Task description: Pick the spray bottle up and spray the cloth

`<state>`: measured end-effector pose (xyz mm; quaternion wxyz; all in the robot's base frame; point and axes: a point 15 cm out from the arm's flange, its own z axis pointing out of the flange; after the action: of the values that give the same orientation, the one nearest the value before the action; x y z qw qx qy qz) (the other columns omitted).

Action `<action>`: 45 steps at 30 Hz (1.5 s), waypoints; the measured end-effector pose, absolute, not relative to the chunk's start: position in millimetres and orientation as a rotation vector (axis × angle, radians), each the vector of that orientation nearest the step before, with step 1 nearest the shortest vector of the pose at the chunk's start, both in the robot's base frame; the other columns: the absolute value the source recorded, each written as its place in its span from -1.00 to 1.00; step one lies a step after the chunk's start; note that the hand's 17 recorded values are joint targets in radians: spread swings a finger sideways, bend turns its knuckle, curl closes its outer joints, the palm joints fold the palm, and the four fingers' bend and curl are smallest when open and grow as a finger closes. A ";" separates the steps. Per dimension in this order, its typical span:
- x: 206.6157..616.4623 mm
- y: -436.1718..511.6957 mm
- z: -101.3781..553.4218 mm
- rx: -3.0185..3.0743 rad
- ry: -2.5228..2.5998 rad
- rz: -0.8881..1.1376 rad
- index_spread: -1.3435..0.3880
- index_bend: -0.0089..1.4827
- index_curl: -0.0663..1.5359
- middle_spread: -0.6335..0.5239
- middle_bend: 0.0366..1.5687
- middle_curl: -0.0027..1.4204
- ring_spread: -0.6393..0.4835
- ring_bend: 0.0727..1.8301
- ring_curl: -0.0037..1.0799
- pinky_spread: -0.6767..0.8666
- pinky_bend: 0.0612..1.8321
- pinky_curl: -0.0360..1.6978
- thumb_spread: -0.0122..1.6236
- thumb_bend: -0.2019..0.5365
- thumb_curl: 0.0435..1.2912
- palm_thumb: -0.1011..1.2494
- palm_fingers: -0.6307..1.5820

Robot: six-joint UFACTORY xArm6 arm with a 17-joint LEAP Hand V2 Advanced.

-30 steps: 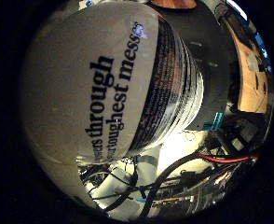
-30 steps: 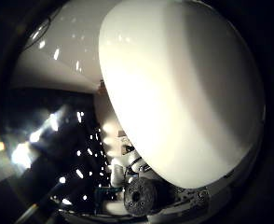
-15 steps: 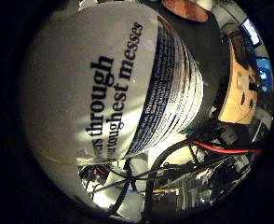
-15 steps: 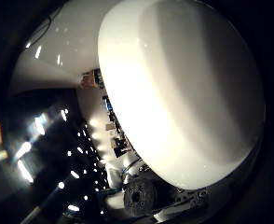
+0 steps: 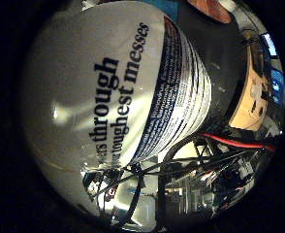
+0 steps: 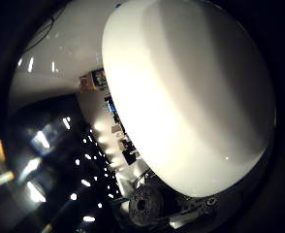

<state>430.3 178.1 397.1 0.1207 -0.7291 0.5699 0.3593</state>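
Note:
The white spray bottle [image 5: 104,87] fills most of the right little finger side palm view, its printed label turned to the palm. In the right thumb side palm view its plain white body [image 6: 196,97] fills more than half the picture. It lies pressed close against the palm. A black geared part of my right hand [image 6: 147,202] shows beside the bottle's body. The bottle stays fixed against the palm while the room behind it shifts, so the hand is shut on it and carries it in the air.
Behind the bottle in the right little finger side palm view lie a dark surface [image 5: 225,58] and a wooden desk area [image 5: 254,97]. The right thumb side palm view shows a dark room with many small lights [image 6: 65,165].
The bottle keeps its place against the palm. The room behind it has shifted in both views, so the hand has turned or moved with the bottle.

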 end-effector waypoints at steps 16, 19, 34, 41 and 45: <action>446.7 203.3 343.2 -2.077 1.719 1.212 0.16 0.28 0.47 -0.29 0.51 0.46 -0.29 0.45 0.63 -0.35 0.18 0.62 -0.13 -0.50 0.35 0.68 0.54; 446.2 207.8 335.0 -2.064 1.718 1.263 0.16 0.28 0.47 -0.29 0.51 0.46 -0.29 0.45 0.63 -0.35 0.18 0.62 -0.13 -0.50 0.35 0.68 0.54; 435.7 228.7 324.5 -1.884 1.604 1.651 0.16 0.29 0.46 -0.29 0.51 0.46 -0.29 0.45 0.61 -0.35 0.18 0.62 -0.13 -0.50 0.34 0.68 0.54; 433.3 230.8 344.9 -1.840 1.564 1.693 0.16 0.29 0.47 -0.29 0.51 0.46 -0.29 0.46 0.61 -0.35 0.18 0.62 -0.13 -0.50 0.35 0.68 0.54; 427.8 234.5 373.4 -1.806 1.497 1.728 0.16 0.28 0.47 -0.29 0.51 0.46 -0.28 0.46 0.60 -0.35 0.18 0.62 -0.13 -0.51 0.35 0.68 0.54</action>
<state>427.8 234.5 373.4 0.1138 -0.6158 0.5105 0.5893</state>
